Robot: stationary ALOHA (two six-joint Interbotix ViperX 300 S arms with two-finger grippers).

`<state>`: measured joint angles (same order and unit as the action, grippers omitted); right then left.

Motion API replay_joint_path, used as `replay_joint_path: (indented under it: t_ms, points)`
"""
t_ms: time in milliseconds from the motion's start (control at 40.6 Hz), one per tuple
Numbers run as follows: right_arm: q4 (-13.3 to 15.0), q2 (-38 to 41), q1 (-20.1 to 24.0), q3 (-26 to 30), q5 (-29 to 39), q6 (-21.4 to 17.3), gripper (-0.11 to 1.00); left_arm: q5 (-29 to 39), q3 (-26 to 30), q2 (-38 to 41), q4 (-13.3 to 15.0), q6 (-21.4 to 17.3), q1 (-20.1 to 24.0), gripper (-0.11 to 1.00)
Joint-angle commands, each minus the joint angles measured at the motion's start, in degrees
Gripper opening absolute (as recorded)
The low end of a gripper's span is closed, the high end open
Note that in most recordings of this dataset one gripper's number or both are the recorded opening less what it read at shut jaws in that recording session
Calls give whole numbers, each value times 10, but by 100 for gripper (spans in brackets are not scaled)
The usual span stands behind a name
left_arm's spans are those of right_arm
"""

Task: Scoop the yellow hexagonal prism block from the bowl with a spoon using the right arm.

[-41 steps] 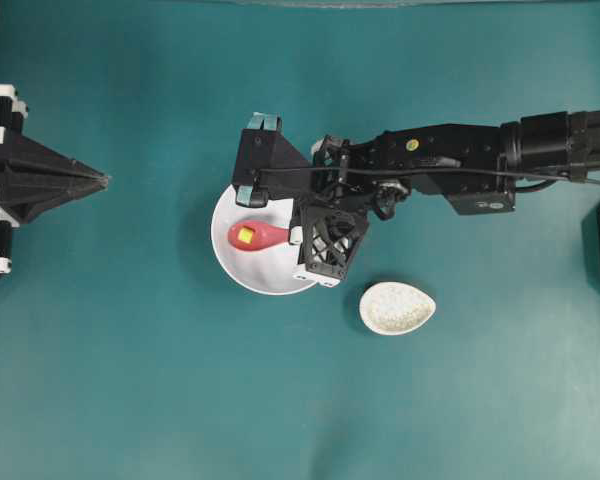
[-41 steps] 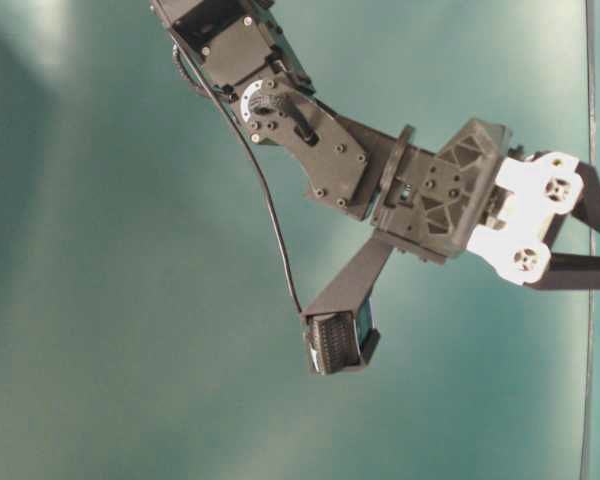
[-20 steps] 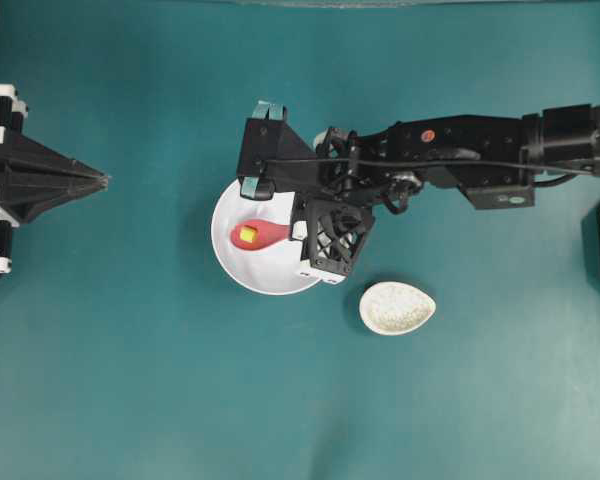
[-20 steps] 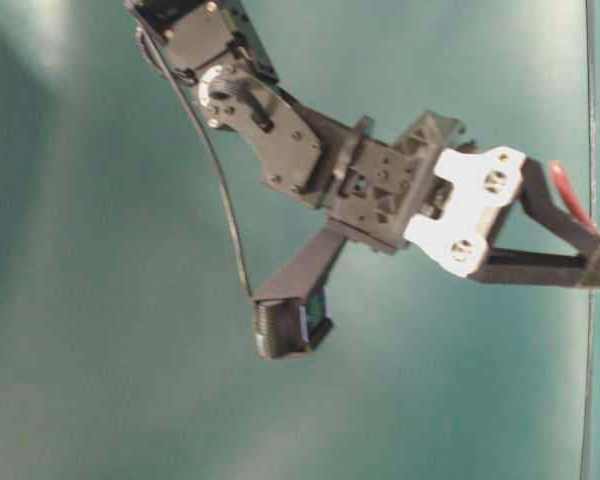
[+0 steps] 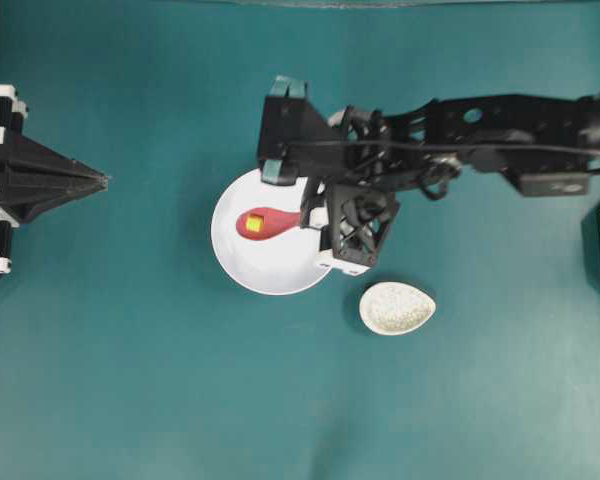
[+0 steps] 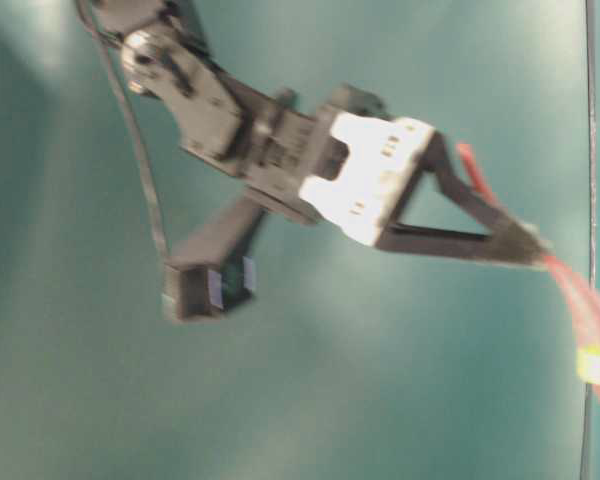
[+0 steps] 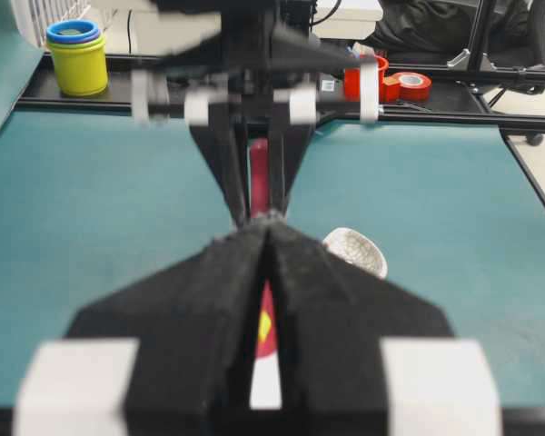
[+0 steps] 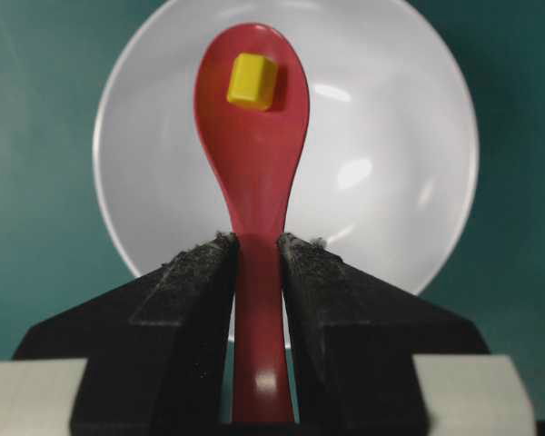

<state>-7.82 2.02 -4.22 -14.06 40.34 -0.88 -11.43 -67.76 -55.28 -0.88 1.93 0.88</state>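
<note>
The spoon point(image 8: 254, 182) runs forward from between my right gripper's point(image 8: 256, 272) fingers, its scoop out ahead over the bowl point(image 8: 391, 182). The block point(image 8: 252, 80) sits in the scoop's far end. In the overhead view, a small oval dish point(image 5: 397, 308) lies behind and beside my gripper, apart from the bowl.

Small speckled white oval dish point(image 5: 397, 308) on teal tabletop point(image 5: 130, 380), right of centre. Far off: stacked yellow-and-blue cups point(image 7: 76, 57) left, red tape rolls point(image 7: 409, 85) right.
</note>
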Motion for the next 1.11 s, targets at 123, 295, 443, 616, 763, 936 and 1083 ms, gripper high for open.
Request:
replay_joint_path:
  t_ms: [123, 295, 443, 616, 763, 936, 1083]
  points:
    - [8, -67, -15, 6, 25, 0, 24, -3, 12, 3, -2, 1, 1, 0]
    - [13, -105, -20, 6, 54, 1, 24, -4, 12, 3, -1, 1, 1, 0]
    - [17, -127, -20, 6, 62, 0, 24, -5, 13, 3, -2, 2, 0, 0]
    - [17, -134, -21, 6, 63, 1, 24, -11, 12, 4, -2, 2, 1, 0]
    - [17, -134, -21, 6, 64, 1, 24, -11, 12, 7, -2, 1, 1, 0]
    - [21, -134, -21, 6, 62, 1, 24, -13, 12, 7, -2, 1, 1, 0]
    - [26, -134, -21, 6, 61, 1, 24, -13, 12, 8, -2, -1, 1, 0]
